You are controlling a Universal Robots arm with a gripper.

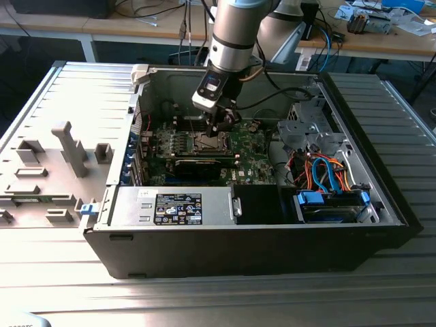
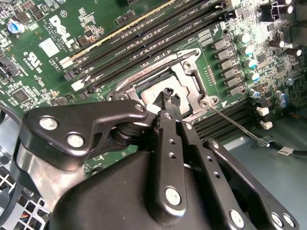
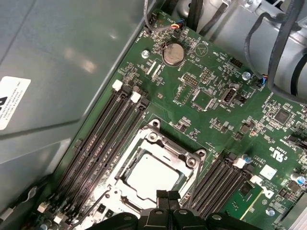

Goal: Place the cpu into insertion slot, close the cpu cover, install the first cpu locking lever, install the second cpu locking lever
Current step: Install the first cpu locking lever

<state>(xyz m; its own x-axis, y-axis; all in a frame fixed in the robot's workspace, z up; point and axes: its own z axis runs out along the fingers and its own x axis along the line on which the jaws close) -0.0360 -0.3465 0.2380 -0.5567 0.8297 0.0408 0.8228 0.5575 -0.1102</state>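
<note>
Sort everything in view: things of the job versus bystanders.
Job: cpu, cpu cover, locking lever, gripper at the socket.
Bystanders: memory slots, coin battery, labelled black box, blue drive bay.

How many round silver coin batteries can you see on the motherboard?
1. The coin battery sits on the green motherboard near the edge by the cables, beyond the cpu from the hand. More could be hidden under the hand.
</note>
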